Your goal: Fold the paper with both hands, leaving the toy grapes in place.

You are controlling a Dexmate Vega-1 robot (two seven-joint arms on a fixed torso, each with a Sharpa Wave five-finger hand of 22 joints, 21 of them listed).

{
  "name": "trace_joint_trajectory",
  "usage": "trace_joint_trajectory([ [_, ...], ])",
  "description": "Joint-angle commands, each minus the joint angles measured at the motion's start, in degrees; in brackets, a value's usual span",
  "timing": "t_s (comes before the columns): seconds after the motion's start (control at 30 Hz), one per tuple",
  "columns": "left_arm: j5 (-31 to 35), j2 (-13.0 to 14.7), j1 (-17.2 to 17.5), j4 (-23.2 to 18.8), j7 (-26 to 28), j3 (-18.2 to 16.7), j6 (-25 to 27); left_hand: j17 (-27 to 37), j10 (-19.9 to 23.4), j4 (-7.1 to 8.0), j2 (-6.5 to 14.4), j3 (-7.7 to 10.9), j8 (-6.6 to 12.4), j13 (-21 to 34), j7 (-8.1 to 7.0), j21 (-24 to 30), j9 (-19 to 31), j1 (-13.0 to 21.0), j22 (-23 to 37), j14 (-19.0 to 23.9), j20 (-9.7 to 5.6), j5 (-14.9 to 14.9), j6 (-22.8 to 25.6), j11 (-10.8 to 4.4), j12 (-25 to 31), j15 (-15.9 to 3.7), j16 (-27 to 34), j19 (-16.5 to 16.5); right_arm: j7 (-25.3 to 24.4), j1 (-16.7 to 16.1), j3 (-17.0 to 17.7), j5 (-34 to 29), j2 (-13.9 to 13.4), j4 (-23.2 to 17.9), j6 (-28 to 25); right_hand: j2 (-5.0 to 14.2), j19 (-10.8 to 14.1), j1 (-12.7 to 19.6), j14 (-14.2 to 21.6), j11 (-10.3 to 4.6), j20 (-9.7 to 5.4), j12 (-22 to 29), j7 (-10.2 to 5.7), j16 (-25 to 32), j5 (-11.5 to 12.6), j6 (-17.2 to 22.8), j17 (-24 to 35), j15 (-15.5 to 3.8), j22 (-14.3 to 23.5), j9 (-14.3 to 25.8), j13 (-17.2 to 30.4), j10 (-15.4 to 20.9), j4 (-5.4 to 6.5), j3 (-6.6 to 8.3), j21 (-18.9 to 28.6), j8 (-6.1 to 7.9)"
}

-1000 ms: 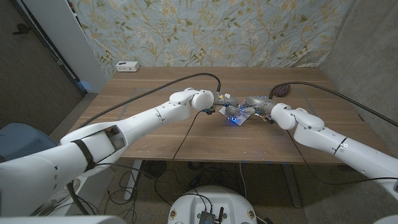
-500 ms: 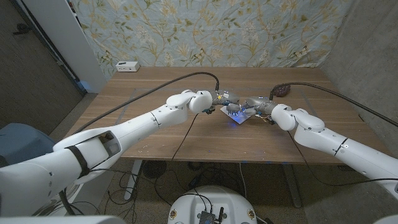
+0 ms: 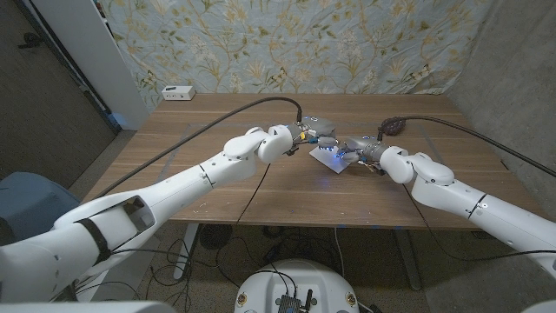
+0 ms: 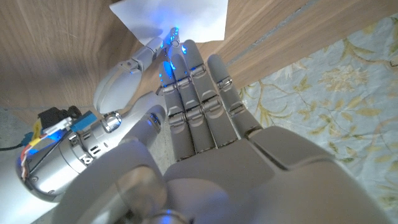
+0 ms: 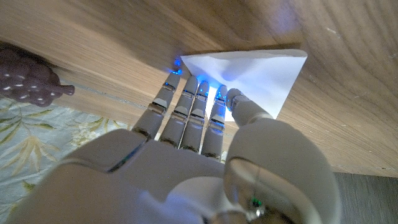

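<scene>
The wooden table [image 3: 261, 187] has a brown, streaked grain with a straight front edge. Both white, smooth-shelled arms reach in from the near corners and meet past its middle.

There lies the paper [image 3: 330, 157], a small white sheet, thin and sharp-cornered, lit blue where the fingertips meet it. In the right wrist view the paper [image 5: 255, 71] reads as a folded, wedge-like shape with one pointed corner, lying on the wood.

The left hand [image 3: 314, 134] stands at the sheet's left side. In its wrist view the left hand [image 4: 193, 87] has its grey, segmented fingers straight and held together, tips by the paper's edge; it does not grip the sheet, but whether it touches it cannot be told.

The right hand [image 3: 358, 146] comes at the sheet from the right. In its wrist view the right hand [image 5: 199, 112] has its fingers stretched side by side with their tips on the paper's near edge, the thumb beside them; whether it pinches the sheet or only presses on it cannot be told.

Beyond the right hand, near the table's far right, sit the toy grapes [image 3: 392, 126], a dark purple, knobbly cluster, apart from the paper. A black cable [image 3: 452, 124] runs by them. At the far left corner rests a small white box [image 3: 178, 92]. Behind hangs a floral cloth [image 3: 287, 43].
</scene>
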Motion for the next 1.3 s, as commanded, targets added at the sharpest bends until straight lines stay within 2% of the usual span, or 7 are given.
trace_joint_trajectory([
  [0.03, 3.42, 2.26, 7.04, -5.24, 13.04, -5.10, -0.27, 0.12, -3.88, -0.45, 0.01, -0.03, -0.72, 1.28, -0.54, -1.55, -0.28, 0.79, -0.02, -5.26, 1.08, 0.37, -2.12, -0.07, -1.44, 0.48, -1.59, -3.53, -2.80, -1.45, 0.66, -1.12, -0.05, -1.75, -1.04, 1.34, -0.21, -0.65, -0.27, -0.69, -0.11, -0.11, -0.69, 0.28, 0.03, -0.37, 0.81, -1.91, 0.19, 0.14, 0.35, -0.90, 1.07, -0.09, -0.16, 0.20],
  [0.2, 3.51, 2.20, 9.15, -5.11, 17.47, -6.68, -0.65, -0.28, -10.25, -0.89, -0.25, 0.04, -2.30, 0.34, -2.78, -3.75, -0.98, 1.38, -0.04, -13.65, 1.99, 0.44, -8.18, 0.08, -4.88, 1.41, -4.39, -7.88, -5.74, -2.91, 2.28, 0.22, -0.14, -2.66, -0.18, 1.49, -0.05, -1.32, -0.07, -0.68, -0.15, -0.14, -1.31, 0.58, -0.02, -1.16, 1.28, -1.69, 0.23, 0.20, 0.41, -1.36, 2.43, -0.34, -0.06, 0.03],
  [0.4, 2.77, 1.92, 11.07, -4.77, 21.56, -8.15, -1.25, 0.19, -15.80, -1.24, -0.37, -0.82, -2.64, -0.47, -4.40, -5.18, -1.44, 1.99, -0.03, -18.22, 2.41, 0.35, -12.86, -0.14, -6.71, 1.67, -5.21, -10.40, -11.89, -5.75, 5.52, 3.83, -0.30, -3.02, 3.28, 1.42, 0.04, -2.02, -0.23, -0.71, -0.24, -0.06, -2.28, 0.97, -0.11, -3.06, 2.07, -1.98, 0.27, 0.24, 0.50, -1.81, 3.87, -0.84, 0.03, -0.29],
  [0.6, 0.81, 1.42, 12.73, -4.52, 24.37, -9.63, -1.62, 0.16, -21.89, -1.59, -0.61, -1.32, -3.19, -1.45, -6.49, -6.23, -1.88, 2.65, 0.00, -22.19, 3.12, 0.40, -19.40, -0.73, -7.50, 2.15, -6.17, -11.89, -17.97, -8.10, 7.45, 4.54, -0.11, -3.16, 5.80, 1.32, -0.01, -1.37, -2.03, -2.40, -0.52, -1.13, -3.97, 0.82, 0.00, -6.89, 3.01, -3.39, 0.32, 0.32, 0.63, -7.27, 4.55, -0.63, 0.13, -0.53],
  [0.87, -3.94, 0.46, 15.04, -2.79, 30.35, -12.20, -4.12, -0.40, -26.58, -1.79, -1.35, -2.02, -3.25, -2.54, -7.07, -7.89, -2.29, 2.83, -0.11, -27.61, 4.97, 0.29, -25.96, 0.14, -7.51, 3.32, -7.93, -14.58, -21.82, -9.92, 10.17, 8.73, 0.85, -2.22, 8.97, 0.49, -1.31, -1.77, -5.35, -2.37, -1.01, -1.04, -3.83, -0.20, -0.11, -9.21, 3.46, -3.14, 0.34, 0.37, 0.70, -10.26, 4.89, -1.70, -0.30, -0.42],
  [1.23, -13.29, -0.39, 16.76, 0.07, 32.79, -15.58, -8.65, -1.36, -33.07, -0.66, -1.76, -3.68, -3.02, -4.52, -8.31, -11.46, -2.87, 1.20, -0.19, -34.71, 6.45, -0.12, -34.22, 1.21, -7.32, 5.08, -9.41, -20.28, -22.58, -9.64, 12.40, 16.32, 3.00, 1.40, 14.33, -0.89, -2.75, -4.30, -8.43, -1.25, -0.55, -0.95, -3.26, -1.54, -0.22, -12.77, 3.48, -1.73, 0.33, 0.38, 0.73, -13.56, 5.92, -4.33, -0.82, -0.47],
  [1.3, -15.06, -0.83, 17.04, 0.99, 33.55, -16.14, -9.84, -2.00, -34.51, -0.83, -1.99, -4.08, -2.75, -5.19, -8.75, -12.79, -3.01, 0.98, -0.19, -39.30, 6.53, -0.24, -35.42, 1.62, -7.19, 5.58, -10.35, -22.45, -22.68, -9.60, 12.75, 17.82, 3.48, 2.17, 15.42, -0.98, -2.95, -4.60, -9.05, -1.13, -0.50, -1.00, -3.23, -1.80, -0.20, -13.18, 3.47, -1.44, 0.33, 0.38, 0.73, -14.24, 5.96, -4.69, -0.90, -0.42],
])
